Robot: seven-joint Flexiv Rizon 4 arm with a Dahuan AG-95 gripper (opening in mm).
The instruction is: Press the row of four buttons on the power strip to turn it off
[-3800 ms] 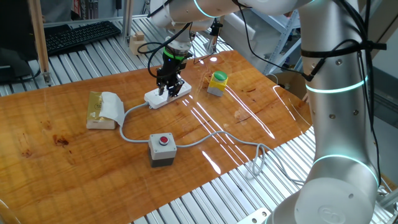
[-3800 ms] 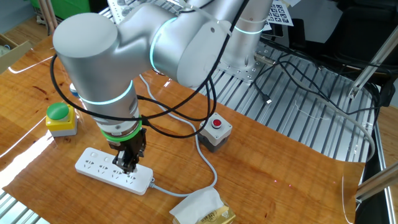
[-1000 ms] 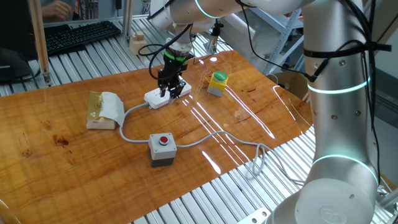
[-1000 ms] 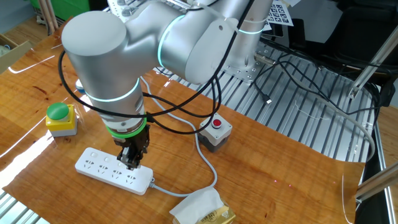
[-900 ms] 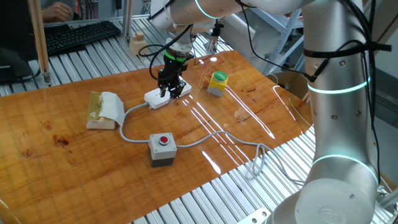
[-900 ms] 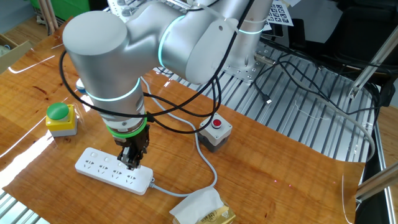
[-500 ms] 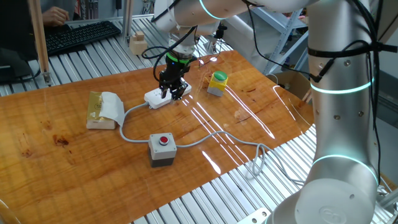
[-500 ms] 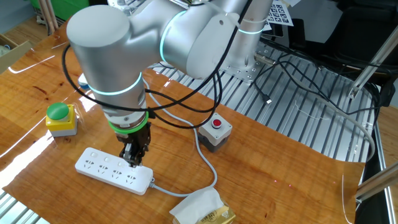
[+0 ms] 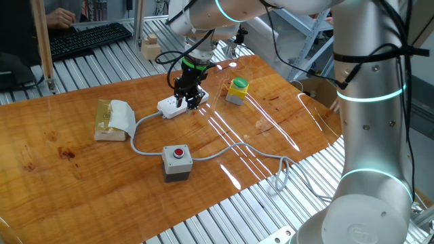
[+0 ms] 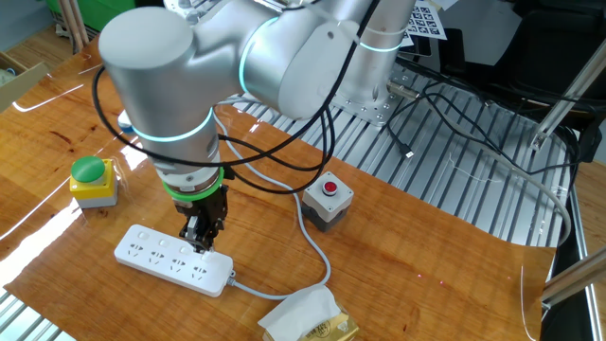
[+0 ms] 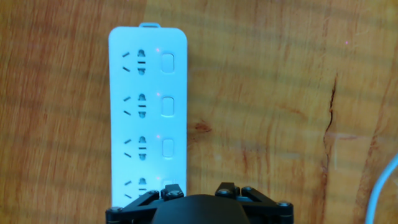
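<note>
Hand view shows the long white plastic power strip (image 11: 148, 112) lying flat on the wooden desk (image 11: 280, 93), its four small buttons (image 11: 167, 106) running lengthwise away from the black gripper (image 10: 202, 243) poised over the nearest one, finger state indeterminable.

No readable text, brand, number or label is found on the power strip (image 11: 148, 112), nor on anything beside it. Black-and-white square markers (image 10: 424, 19) are seen behind it, too small to be read.
</note>
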